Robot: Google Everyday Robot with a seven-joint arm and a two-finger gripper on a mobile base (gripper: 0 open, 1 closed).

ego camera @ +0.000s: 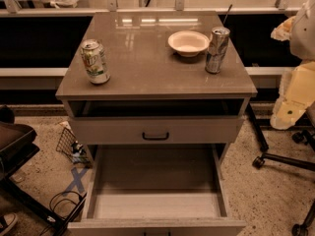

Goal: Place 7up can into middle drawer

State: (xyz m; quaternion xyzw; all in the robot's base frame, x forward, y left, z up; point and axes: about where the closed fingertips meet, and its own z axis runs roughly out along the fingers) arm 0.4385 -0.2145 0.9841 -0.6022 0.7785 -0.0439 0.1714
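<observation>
The 7up can [95, 61] stands upright on the left side of the brown countertop [147, 68]; it is short, with a white and green label and a silver top. The middle drawer [155, 200] is pulled out toward me below the countertop, showing a deep rectangular tray with a pale floor and side walls, and nothing in it. My gripper [286, 111] is the pale shape at the right edge of the view, beside the cabinet and above countertop height. It is far from the can and holds nothing that I can see.
A taller slim silver-blue can [217, 49] and a white bowl [188, 43] stand on the right of the countertop. A closed drawer front with a black handle [155, 136] sits above the open drawer. Office chair legs [280, 159] are on the right, and a wire basket [69, 146] and cables on the left floor.
</observation>
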